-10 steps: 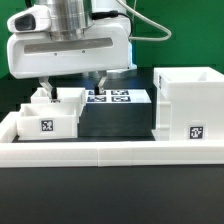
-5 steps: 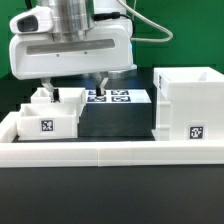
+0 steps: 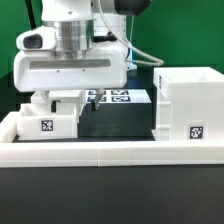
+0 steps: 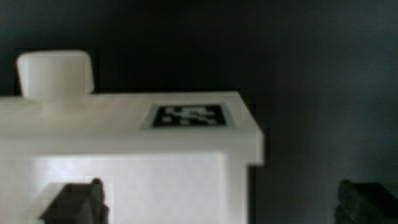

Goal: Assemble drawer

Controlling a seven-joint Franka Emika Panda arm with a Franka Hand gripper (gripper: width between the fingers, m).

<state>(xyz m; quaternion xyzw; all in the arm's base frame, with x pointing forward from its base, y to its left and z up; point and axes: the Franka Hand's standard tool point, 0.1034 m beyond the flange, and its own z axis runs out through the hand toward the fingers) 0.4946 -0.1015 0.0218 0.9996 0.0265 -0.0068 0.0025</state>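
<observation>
A small white drawer tray (image 3: 45,118) with a square tag stands at the exterior view's left, inside the border wall. The large boxy housing (image 3: 190,105) stands at the right, also tagged. My gripper (image 3: 65,99) hangs open just above and behind the small tray, and its white hand is above the tray's back. In the wrist view the tray (image 4: 125,140) is at the left of the frame, with its tag (image 4: 192,115) and a round knob (image 4: 54,75). The gripper (image 4: 222,203) is open wide, with one fingertip (image 4: 75,202) over the tray and the other over the dark table. A second small tray is not clearly visible.
The marker board (image 3: 118,97) lies on the black table between the tray and the housing. A long low white border wall (image 3: 110,152) runs along the front. A green backdrop and cables are behind the arm.
The gripper has come down, closer to the small tray. The tray and the housing have not moved.
</observation>
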